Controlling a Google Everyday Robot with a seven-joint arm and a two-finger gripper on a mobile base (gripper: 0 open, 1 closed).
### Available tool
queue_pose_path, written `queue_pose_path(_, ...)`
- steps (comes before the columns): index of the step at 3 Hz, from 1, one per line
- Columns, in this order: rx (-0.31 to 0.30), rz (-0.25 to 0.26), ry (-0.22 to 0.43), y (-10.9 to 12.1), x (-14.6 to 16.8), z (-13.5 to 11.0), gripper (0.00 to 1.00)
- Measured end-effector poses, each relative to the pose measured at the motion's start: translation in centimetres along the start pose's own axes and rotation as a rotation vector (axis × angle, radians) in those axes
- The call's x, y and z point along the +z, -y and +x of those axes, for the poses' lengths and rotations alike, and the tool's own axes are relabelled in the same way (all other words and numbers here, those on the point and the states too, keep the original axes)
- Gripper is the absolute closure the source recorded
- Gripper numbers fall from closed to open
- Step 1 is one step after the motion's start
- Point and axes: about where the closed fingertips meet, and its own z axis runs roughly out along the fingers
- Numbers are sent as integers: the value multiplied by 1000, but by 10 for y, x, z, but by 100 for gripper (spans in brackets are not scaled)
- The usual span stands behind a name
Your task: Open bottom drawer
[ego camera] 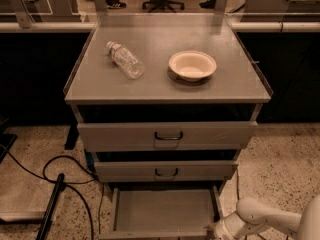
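The bottom drawer (165,210) of the grey metal cabinet stands pulled out toward the camera, and its plain flat grey tray shows. Its front edge runs along the bottom of the view; its handle is out of view. My white arm comes in from the lower right. My gripper (215,230) sits at the drawer's front right corner, at the very bottom of the view.
The mid-sized drawer front (166,171) and the widest top drawer front (167,135) are above it, each with a dark loop handle. A plastic bottle (125,60) and a cream bowl (192,65) lie on the cabinet top. Black cables (60,174) lie on the floor at left.
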Motion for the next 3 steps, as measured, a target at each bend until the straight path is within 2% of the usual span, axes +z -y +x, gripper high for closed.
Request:
queue_pose_path(1,12,5,-44,3,10,11,0)
queue_pose_path(2,35,2,-88,-46,-7,45,0)
queue_pose_path(3,36,-7,-92,-50,-5,47,0)
